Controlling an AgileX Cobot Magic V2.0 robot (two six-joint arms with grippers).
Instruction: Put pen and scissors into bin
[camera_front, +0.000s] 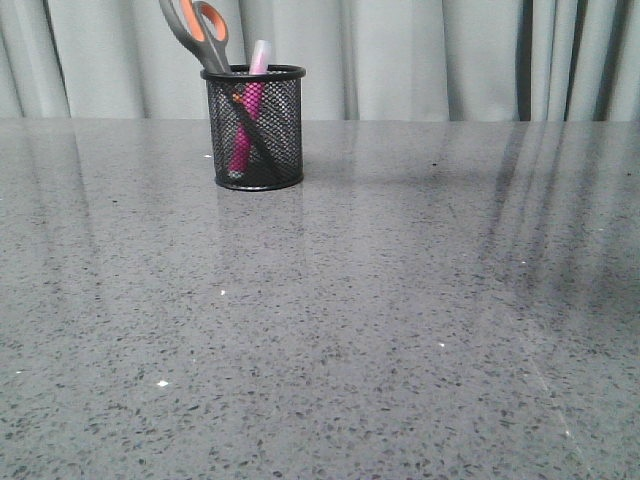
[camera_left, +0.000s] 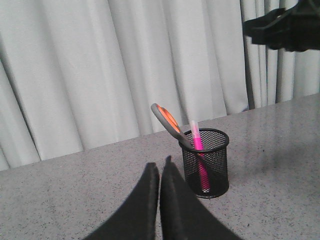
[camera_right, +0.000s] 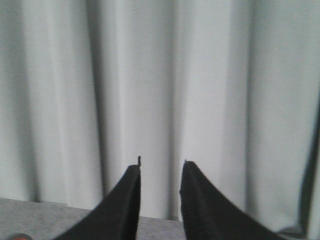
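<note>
**Pen and scissors both standing in the mesh cup**

While neither arm appears in the front view, the black wire-mesh pen cup (camera_front: 253, 128) stands upright on the speckled grey tabletop (camera_front: 400, 330), toward the far left, close to the pale curtain (camera_front: 430, 55). Inside it the magenta-pink pen (camera_front: 246, 125) leans slightly, its whitish cap poking just above the rim. Beside it the scissors (camera_front: 200, 35) sit blades-down in the same cup, their dark blade showing through the mesh as a diagonal line, and the grey, orange-lined finger loops lean out over the rim to the left.

From the left wrist view, the left hand (camera_left: 161, 167) has its two dark fingers pressed nearly together with only a thin slit between them, holding nothing; it hovers above the tabletop, well away from the cup. A dark part of the other arm (camera_left: 287, 27) shows in that view's upper corner.

In the right wrist view, the right hand (camera_right: 160, 167) points at the curtain with a narrow gap between its fingers, empty, well above the tabletop edge.
</note>
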